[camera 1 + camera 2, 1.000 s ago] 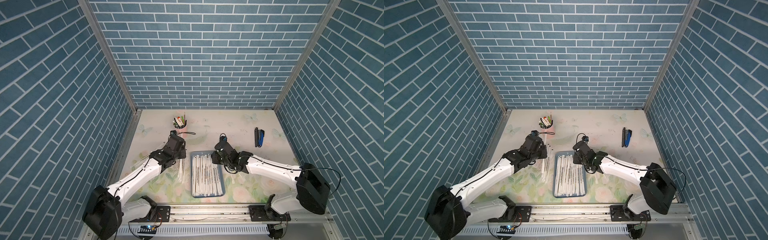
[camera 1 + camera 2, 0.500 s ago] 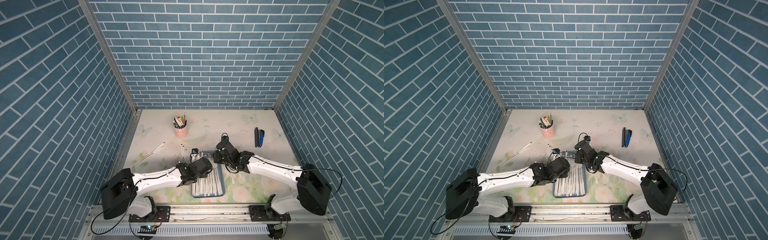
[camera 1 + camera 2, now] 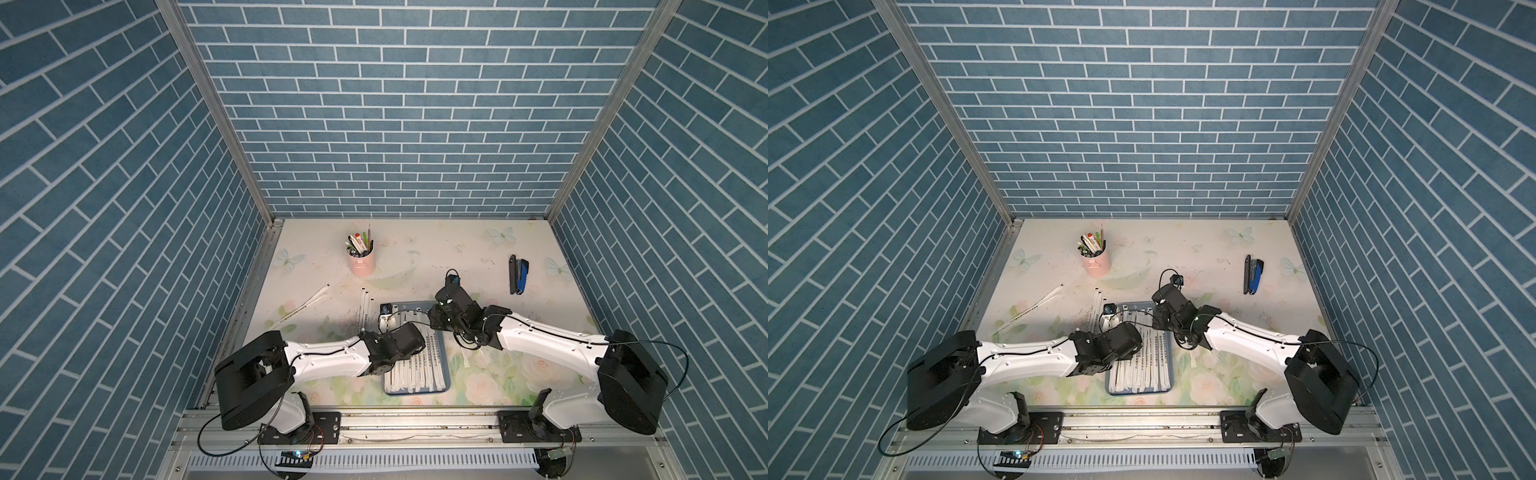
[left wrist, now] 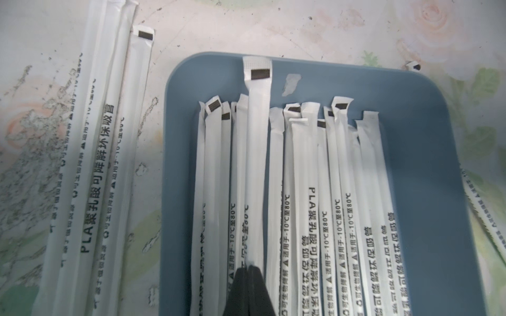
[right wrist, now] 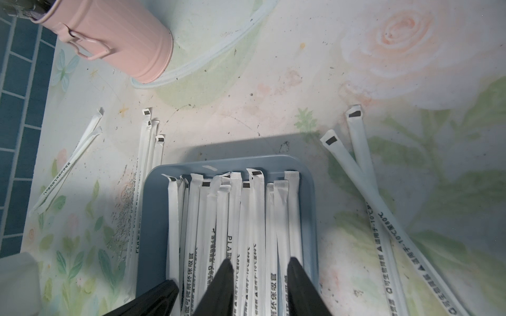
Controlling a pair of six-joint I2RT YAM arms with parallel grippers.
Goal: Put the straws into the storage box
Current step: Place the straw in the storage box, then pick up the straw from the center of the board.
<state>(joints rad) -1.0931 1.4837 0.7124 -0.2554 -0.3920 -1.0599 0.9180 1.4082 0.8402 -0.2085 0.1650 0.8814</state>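
One wrapped straw (image 4: pixel 256 164) is grasped around its middle by the left claw (image 4: pixel 248 273), whose fingers are pressed together on it. A second ago this claw was seen further left, above the loose straws on the table (image 4: pixel 301 24). Since then it has been swung over the storage box (image 4: pixel 424 164), so the straw is judged to be carried in and only the laying down remains.

The long axis of the held straw is pointed straight ahead of the claw, parallel to the long sides of the box and to the straws already laid inside (image 4: pixel 339 177). Its black-marked end is the far one and reaches past the ends of the others, up to the far short rim. It is judged that it should be drawn back a little before release, otherwise the tip may be left on the rim.

To the left of the claw, just beside the box, a few loose straws (image 4: pixel 104 136) are still waiting, and two more (image 3: pixel 305 305) lie further out. On the other side of the box two crossed straws (image 5: pixel 364 191) are seen. The right claw (image 5: pixel 260 269) is held above the box with its jaws apart, and nothing is seen gripped. Ahead stands a pink cup (image 3: pixel 361 262).
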